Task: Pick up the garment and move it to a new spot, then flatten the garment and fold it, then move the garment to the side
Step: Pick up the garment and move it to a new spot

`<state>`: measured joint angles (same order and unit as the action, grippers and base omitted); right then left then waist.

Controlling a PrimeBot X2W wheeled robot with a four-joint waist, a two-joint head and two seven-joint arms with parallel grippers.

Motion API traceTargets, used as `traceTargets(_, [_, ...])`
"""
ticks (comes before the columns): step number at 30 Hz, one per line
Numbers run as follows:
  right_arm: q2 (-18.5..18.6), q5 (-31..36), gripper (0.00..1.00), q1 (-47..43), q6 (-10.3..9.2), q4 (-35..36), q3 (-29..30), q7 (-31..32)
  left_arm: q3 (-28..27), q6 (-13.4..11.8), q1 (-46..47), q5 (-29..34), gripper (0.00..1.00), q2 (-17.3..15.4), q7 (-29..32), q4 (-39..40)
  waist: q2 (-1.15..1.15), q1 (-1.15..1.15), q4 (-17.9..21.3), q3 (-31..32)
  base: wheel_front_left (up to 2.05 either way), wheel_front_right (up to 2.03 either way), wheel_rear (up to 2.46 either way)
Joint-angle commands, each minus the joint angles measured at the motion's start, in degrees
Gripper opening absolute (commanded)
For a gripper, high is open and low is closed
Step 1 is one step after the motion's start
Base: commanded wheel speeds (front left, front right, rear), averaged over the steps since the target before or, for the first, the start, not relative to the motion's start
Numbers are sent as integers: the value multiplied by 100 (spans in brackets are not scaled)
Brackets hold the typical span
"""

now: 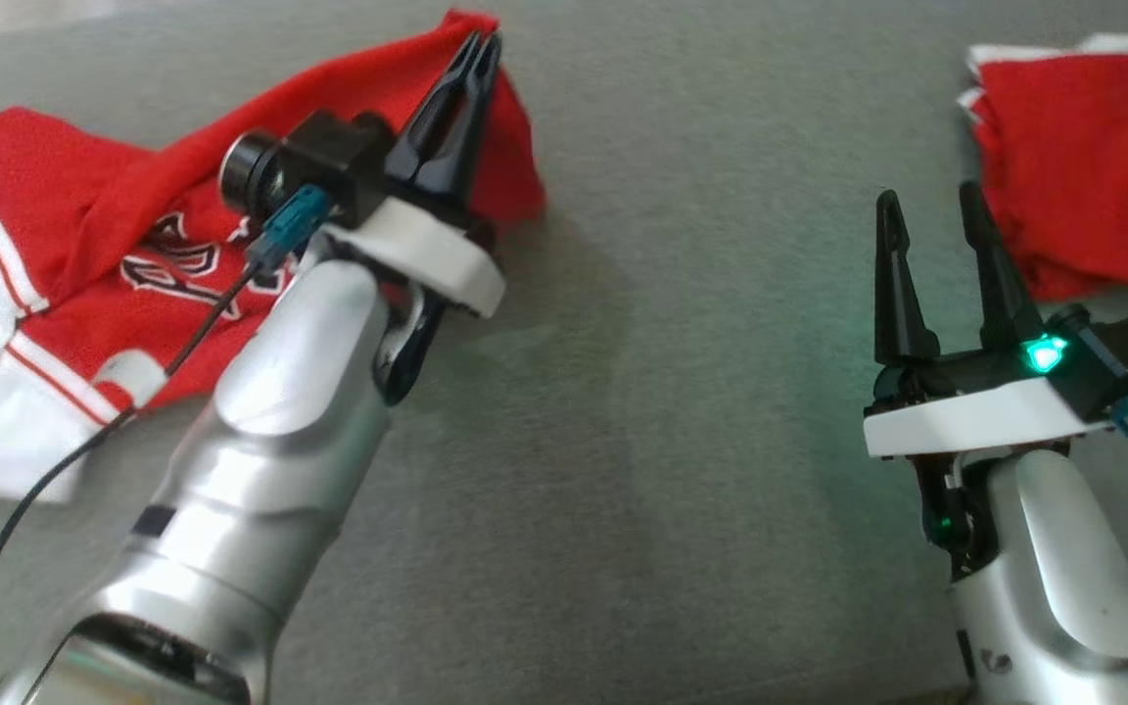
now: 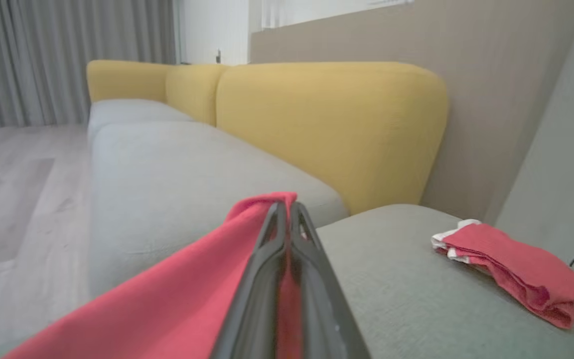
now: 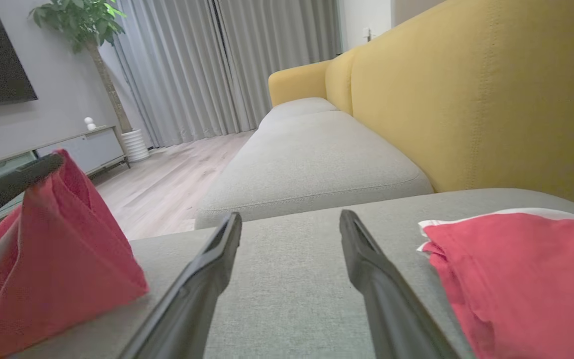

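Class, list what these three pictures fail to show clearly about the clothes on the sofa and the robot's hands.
- Head view: lettering on the garment is blurred and partly covered by the left forearm.
- Head view: the folded red cloth runs off the right edge.
- Left wrist view: the left hand hides how much fabric it pinches.

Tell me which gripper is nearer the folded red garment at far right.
Right. The right gripper sits open just beside the folded garment; the left gripper is across the cushion, shut on the jersey.
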<state>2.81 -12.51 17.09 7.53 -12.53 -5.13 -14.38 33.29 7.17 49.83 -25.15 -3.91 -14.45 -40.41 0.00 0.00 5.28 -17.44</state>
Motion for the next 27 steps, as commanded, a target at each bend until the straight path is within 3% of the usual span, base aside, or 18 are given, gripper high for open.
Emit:
traceTargets(1, [7,-82,100,225,-4,230,-147,-62,-51,31,340,39,0,-41,-51,239,0,0,294,-177,0,0,0])
traceTargets(7, [7,-370,100,360,-4,298,-350,-62,125,31,861,174,0,74,-53,621,0,0,895,-451,0,0,0])
traceTargets(12, [7,-487,100,406,-4,301,-372,-62,153,22,1010,118,0,99,-54,1243,0,0,1100,-533,0,0,0])
traceTargets(13, [7,-495,100,405,-4,299,-372,-62,214,9,991,71,17,100,-54,1279,0,0,1110,-531,0,0,0])
traceTargets(14, [7,-497,100,402,-4,296,-369,-62,275,-32,986,68,92,100,-54,1276,0,0,1111,-527,0,0,0])
traceTargets(15, [7,-497,100,400,-4,291,-363,-62,310,-78,974,60,100,100,-54,1270,0,0,1107,-523,0,0,0])
traceTargets(20, [7,-434,100,390,-4,263,-285,-62,305,-164,805,55,100,101,-54,1111,0,0,903,-453,0,0,0])
traceTargets(27, [7,-144,100,304,-4,224,-91,-62,-295,-140,173,190,100,62,-54,1205,0,0,325,-132,0,0,0])
